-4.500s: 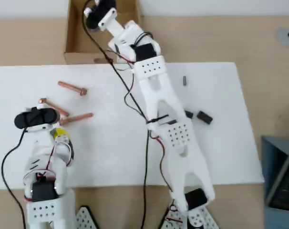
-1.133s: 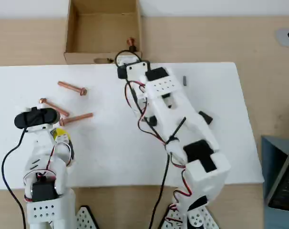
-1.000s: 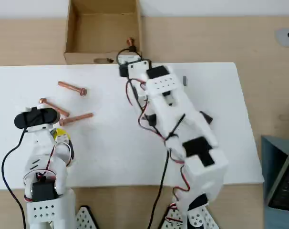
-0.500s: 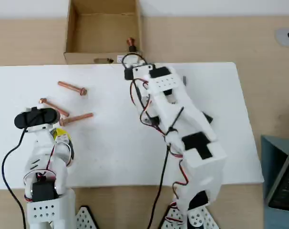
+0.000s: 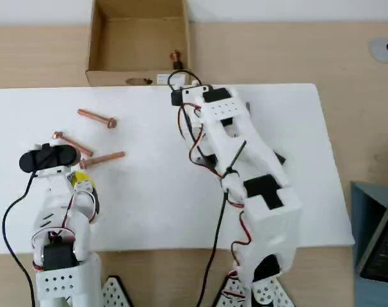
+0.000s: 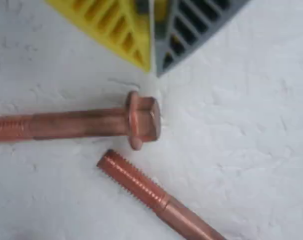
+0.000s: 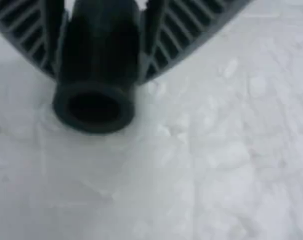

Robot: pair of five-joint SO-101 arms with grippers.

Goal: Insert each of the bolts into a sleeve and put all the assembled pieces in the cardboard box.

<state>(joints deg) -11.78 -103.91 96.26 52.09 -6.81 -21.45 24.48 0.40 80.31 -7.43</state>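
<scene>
Three copper bolts lie on the white mat (image 5: 143, 192) at its left: one (image 5: 97, 118) farthest, one (image 5: 72, 144) and one (image 5: 103, 160) by my left gripper (image 5: 50, 157). In the left wrist view that gripper (image 6: 152, 67) is shut on nothing, just above a bolt head (image 6: 143, 119) and a threaded bolt end (image 6: 134, 180). My right gripper (image 5: 180, 96) is at the mat's far edge, just short of the cardboard box (image 5: 95, 45). In the right wrist view it (image 7: 99, 67) is shut on a black sleeve (image 7: 94, 107), hollow end toward the camera. A copper bolt head (image 5: 175, 57) stands in the box's near right corner.
A small dark sleeve (image 5: 248, 107) lies on the mat beside the right arm, and another (image 5: 278, 158) pokes out from under it. A grey case (image 5: 373, 236) sits off the mat at the right edge. The bare wooden table (image 5: 277, 54) surrounds the mat.
The right arm has pulled back out of the box to the mat's far edge and drifted slightly right. A bolt now stands in the box. The left arm has kept still.
</scene>
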